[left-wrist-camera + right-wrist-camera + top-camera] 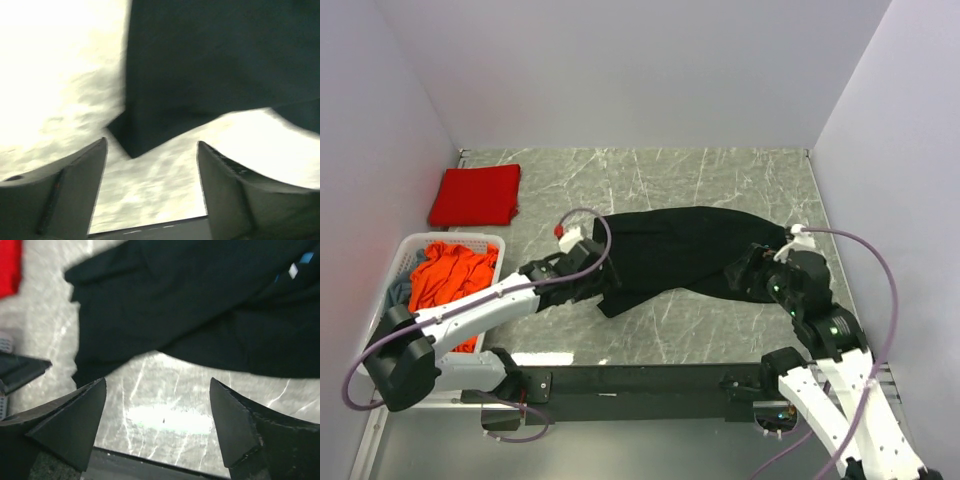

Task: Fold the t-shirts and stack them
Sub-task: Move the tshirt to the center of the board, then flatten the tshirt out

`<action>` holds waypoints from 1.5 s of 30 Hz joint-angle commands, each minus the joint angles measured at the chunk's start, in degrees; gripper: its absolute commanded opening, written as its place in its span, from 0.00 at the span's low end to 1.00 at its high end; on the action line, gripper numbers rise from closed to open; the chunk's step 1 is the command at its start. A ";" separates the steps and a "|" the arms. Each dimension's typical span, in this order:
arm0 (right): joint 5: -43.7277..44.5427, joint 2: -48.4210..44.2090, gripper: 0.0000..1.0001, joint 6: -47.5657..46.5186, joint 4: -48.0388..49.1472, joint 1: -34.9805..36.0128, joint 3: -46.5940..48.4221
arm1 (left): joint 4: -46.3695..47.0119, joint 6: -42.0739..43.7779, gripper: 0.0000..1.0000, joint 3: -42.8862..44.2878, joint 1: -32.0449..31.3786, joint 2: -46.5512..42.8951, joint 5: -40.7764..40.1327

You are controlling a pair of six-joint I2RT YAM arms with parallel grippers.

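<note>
black t-shirt (685,250) mid-table, rumpled, long axis left to right, left gripper (152,142) over its left corner, jaws wide, empty, right gripper (158,381) at its right end, likewise wide, folded red t-shirt (475,194) far left, orange-red t-shirt (450,275) in basket (450,240)

The black t-shirt (690,250) lies rumpled and partly spread across the middle of the worktop (720,180). A bright red one (475,195) sits neatly folded in the far left corner. The orange-red one (450,275) is heaped in the white basket (450,238), with a grey-blue one (398,290) bunched at its left.
</note>
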 commanded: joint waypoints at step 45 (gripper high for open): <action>12.96 33.38 0.83 23.32 18.89 -8.84 -16.36 | -8.38 24.81 0.01 13.70 2.06 9.24 5.15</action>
